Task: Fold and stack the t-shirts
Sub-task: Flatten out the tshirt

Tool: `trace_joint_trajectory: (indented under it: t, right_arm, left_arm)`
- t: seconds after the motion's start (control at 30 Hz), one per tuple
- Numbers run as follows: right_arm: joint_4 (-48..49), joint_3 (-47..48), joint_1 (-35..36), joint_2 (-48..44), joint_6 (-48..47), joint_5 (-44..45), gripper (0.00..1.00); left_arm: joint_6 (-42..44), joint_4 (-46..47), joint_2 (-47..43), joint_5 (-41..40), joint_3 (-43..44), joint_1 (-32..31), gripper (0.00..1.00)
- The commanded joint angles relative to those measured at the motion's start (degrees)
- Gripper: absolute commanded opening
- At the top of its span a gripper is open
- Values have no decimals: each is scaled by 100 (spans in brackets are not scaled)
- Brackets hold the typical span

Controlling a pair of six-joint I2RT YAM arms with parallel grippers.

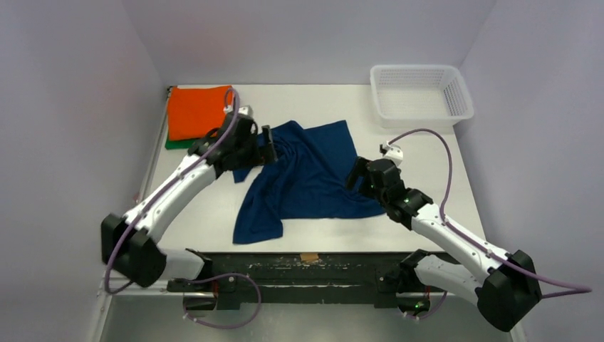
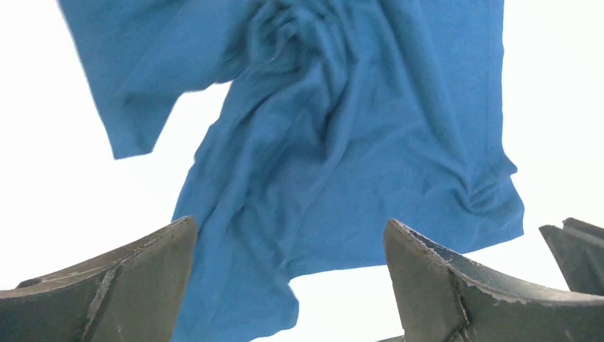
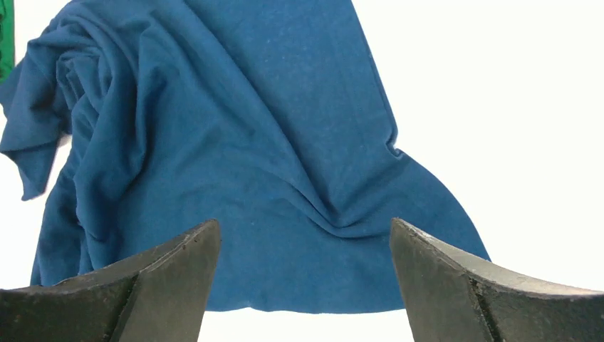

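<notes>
A navy blue t-shirt (image 1: 306, 178) lies crumpled and spread on the white table, its print hidden. Folded orange shirt (image 1: 198, 110) lies on a folded green shirt (image 1: 178, 143) at the back left. My left gripper (image 1: 269, 146) is open and empty over the navy shirt's bunched back-left corner; the left wrist view shows the shirt (image 2: 342, 128) under the open gripper (image 2: 289, 222). My right gripper (image 1: 355, 174) is open and empty over the shirt's right edge; the right wrist view shows the shirt (image 3: 235, 128) below the gripper (image 3: 304, 223).
A white mesh basket (image 1: 420, 92) stands at the back right corner. A sliver of the green shirt (image 3: 6, 35) shows at the left edge of the right wrist view. Bare table (image 1: 427, 149) lies right of the navy shirt. Walls enclose the table.
</notes>
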Motion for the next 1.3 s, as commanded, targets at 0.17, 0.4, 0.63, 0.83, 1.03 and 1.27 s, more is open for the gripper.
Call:
trace_joint_trajectory:
  t: [0.17, 0.4, 0.63, 0.83, 1.03, 1.27]
  right_arm:
    - [-583, -519, -81, -942, 735, 1215, 90]
    - [-567, -522, -82, -898, 780, 1013, 89]
    - [-647, -359, -82, -479, 692, 911, 87]
    - [-749, -273, -81, -343, 669, 1050, 86]
    - [-788, -270, -82, -343, 664, 1201, 86]
    - [-841, -258, -89, -378, 673, 1348, 86]
  left_arm:
    - [-1692, -1372, -2503, -1563, -3160, -35, 100]
    - [-2255, -1094, -3101, -1117, -4229, -42, 84]
    - [-2165, -612, -2740, -696, -4459, -38, 65]
    - [-1844, -406, -2231, -269, -4276, -40, 57]
    - [-1393, 219, -1333, 636, -4304, -56, 39]
    - [-1659, 429, -1074, 738, -4504, -252, 34]
